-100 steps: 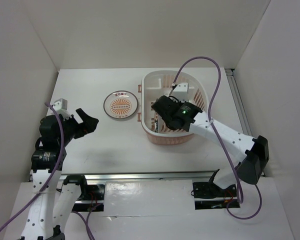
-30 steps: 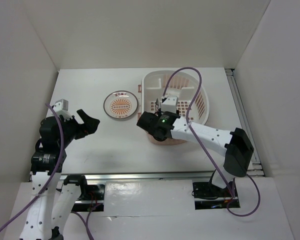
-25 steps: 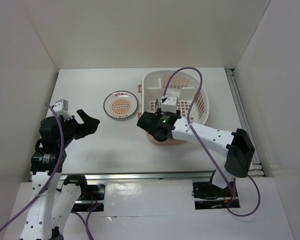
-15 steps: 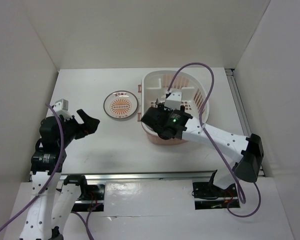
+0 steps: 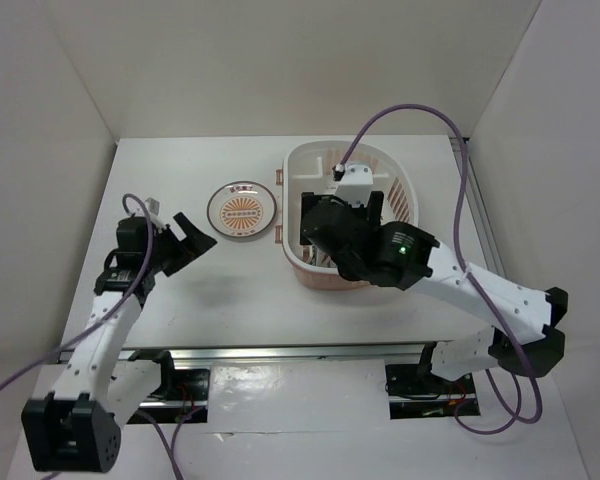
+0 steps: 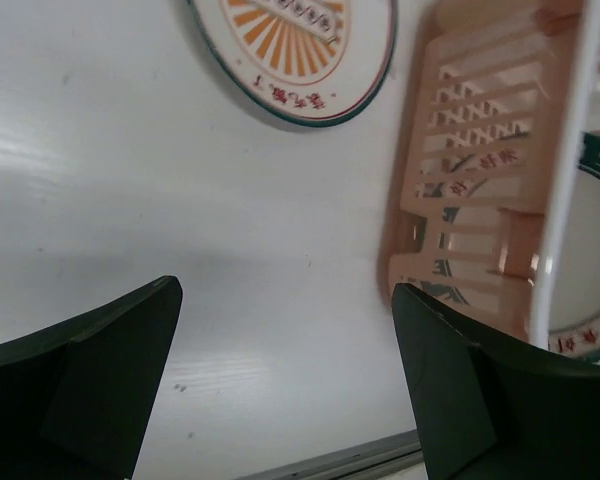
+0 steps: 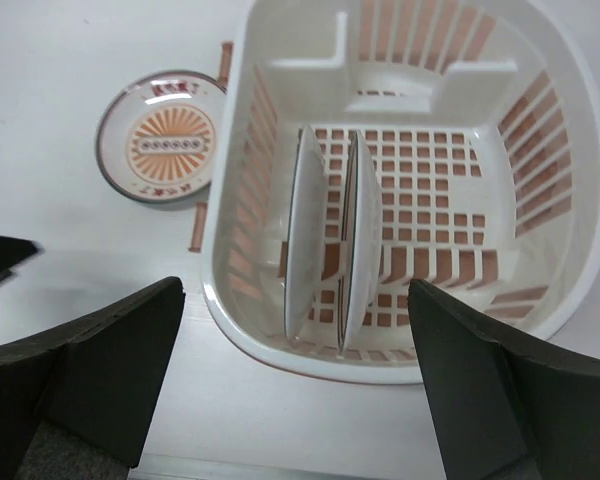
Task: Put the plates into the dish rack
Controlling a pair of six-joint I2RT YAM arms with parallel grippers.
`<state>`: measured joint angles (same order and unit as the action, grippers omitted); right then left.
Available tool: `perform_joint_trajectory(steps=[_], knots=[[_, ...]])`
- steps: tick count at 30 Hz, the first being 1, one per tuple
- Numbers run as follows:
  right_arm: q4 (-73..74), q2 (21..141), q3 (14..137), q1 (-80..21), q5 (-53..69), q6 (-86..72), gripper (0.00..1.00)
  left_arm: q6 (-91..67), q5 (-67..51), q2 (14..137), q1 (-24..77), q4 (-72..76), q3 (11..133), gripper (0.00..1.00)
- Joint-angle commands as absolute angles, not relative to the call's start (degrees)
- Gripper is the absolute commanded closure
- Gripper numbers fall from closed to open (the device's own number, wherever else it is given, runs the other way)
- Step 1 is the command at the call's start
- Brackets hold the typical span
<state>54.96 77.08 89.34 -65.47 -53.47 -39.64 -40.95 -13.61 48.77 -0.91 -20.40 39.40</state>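
The dish rack (image 5: 310, 152) stands at the table's right, and two white plates stand on edge side by side in its slots (image 7: 305, 230) (image 7: 363, 235). The third plate (image 5: 242, 211), with an orange sunburst centre, lies flat on the table left of the rack. My right gripper (image 5: 332, 232) hangs above the rack's near left part, open and empty, its fingers (image 7: 90, 370) wide on either side of the two racked plates. My left gripper (image 5: 192, 238) hovers near-left of the sunburst plate (image 6: 300, 50), open with nothing between its fingers.
The rack's pinkish ribbed side (image 6: 480, 150) fills the right of the left wrist view, a racked plate's lettered rim (image 6: 590, 300) showing through it. White walls enclose the table on three sides. A rail (image 5: 280, 352) runs along the near edge.
My right gripper has opened, letting go of a plate now standing in the rack, and risen above it. My left arm has come down and slightly right toward the sunburst plate.
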Motion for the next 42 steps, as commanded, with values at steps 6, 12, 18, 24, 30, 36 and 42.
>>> perform_joint_trajectory(steps=[6, 12, 18, 24, 30, 36, 42], knots=[[41.15, 70.41, 90.02, -66.8, -41.42, -19.7, 0.0, -60.37, -16.96, 74.24, -0.7, 16.67, 28.65, 0.0], [39.81, 65.04, 87.02, -67.32, -39.02, -19.16, 0.0, -64.59, -16.96, 86.12, -0.7, 33.11, 27.51, 0.0], [39.81, 65.04, 85.35, -67.32, -38.5, -18.02, 0.0, -67.93, -16.44, 98.16, -0.7, 41.56, 30.22, 0.01], [37.98, 65.65, 84.81, -67.32, -37.97, -16.44, 0.0, -71.19, -15.91, 106.95, -0.7, 45.09, 32.69, 0.3], [36.13, 65.65, 83.67, -67.32, -36.56, -16.44, 0.0, -71.72, -15.91, 109.42, -1.23, 44.03, 34.8, 0.56], [34.89, 65.65, 82.44, -67.32, -34.72, -16.44, 0.0, -71.02, -14.93, 110.47, -1.85, 33.94, 40.33, 1.0], [34.28, 65.65, 80.6, -67.32, -36.73, -15.83, 0.0, -67.51, -13.11, 101.63, -4.57, 23.06, 40.17, 1.0]])
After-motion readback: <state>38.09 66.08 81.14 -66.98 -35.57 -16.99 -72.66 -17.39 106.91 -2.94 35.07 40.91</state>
